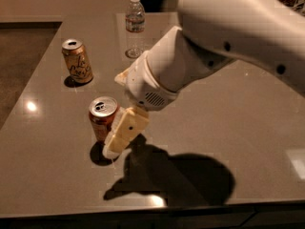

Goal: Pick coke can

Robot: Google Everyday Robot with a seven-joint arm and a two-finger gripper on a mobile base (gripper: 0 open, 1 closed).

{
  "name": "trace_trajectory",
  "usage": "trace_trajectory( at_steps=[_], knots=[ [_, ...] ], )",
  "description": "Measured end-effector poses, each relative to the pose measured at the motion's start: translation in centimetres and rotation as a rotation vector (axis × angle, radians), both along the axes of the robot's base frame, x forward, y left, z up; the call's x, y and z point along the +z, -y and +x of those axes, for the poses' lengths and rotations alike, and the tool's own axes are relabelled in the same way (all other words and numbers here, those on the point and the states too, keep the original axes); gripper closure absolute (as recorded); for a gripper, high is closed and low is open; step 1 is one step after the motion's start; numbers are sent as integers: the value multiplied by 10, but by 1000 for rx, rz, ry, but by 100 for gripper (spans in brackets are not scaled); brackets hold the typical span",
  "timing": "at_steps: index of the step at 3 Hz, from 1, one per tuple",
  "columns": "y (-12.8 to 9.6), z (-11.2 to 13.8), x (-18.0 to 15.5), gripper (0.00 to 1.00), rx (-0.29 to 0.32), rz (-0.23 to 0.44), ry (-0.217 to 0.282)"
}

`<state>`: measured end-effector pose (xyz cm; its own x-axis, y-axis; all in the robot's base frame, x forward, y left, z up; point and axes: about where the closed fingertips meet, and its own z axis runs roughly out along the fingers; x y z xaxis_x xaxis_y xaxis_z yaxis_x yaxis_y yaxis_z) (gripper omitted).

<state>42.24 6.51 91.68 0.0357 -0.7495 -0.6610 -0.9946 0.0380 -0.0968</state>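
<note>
Low and left of centre on a grey table (238, 128), a red coke can (100, 120) stands upright. The robot's claw (114, 114) is spread wide beside it, gripping nothing, with one finger (125, 131) overlapping the can's right side. Farther back at upper left stands a paler orange can (77, 63). A water bottle (135, 25) is at top centre.

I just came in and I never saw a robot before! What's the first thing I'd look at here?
The huge white arm grabs your eye first, reaching down from the top right over the grey table. Its gripper is low near the front left, jaws apart, right beside the coke can. Farther back stand a paler can and a water bottle.
</note>
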Motion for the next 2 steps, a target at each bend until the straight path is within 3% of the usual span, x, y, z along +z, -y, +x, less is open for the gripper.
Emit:
trace_trajectory(
  at_steps=[1, 2],
  knots=[
    [-15, -1, -5, 0, 11, 3, -16],
    [-29, 0, -12, 18, 21, 2, -48]
  ],
)
